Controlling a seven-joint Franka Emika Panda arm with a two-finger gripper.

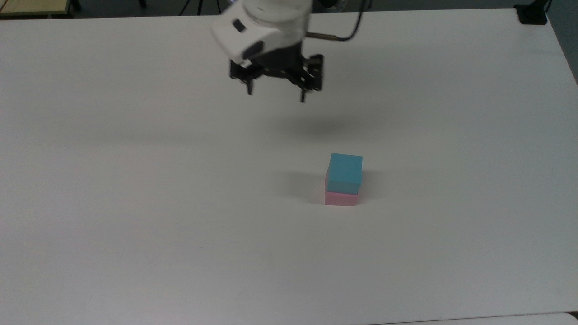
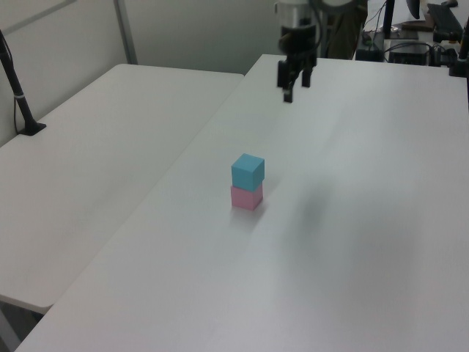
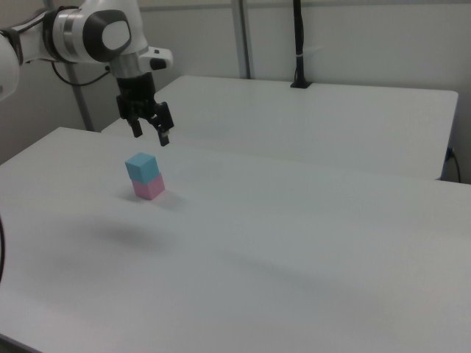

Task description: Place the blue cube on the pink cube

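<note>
White matte table under soft even light. Second white table just beside it, narrow seam between. Black pole clamped at second table's far edge. Pale partition wall behind

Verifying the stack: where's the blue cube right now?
The blue cube sits on the pink cube, right of centre in the top view, with the open gripper apart.

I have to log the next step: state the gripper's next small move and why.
Probably just keep clear and stop. The blue cube sits squarely on the pink cube, apart from the gripper, which hangs open and empty above the table, up and to the top view's left of the stack. No regrasp seems needed.
</note>
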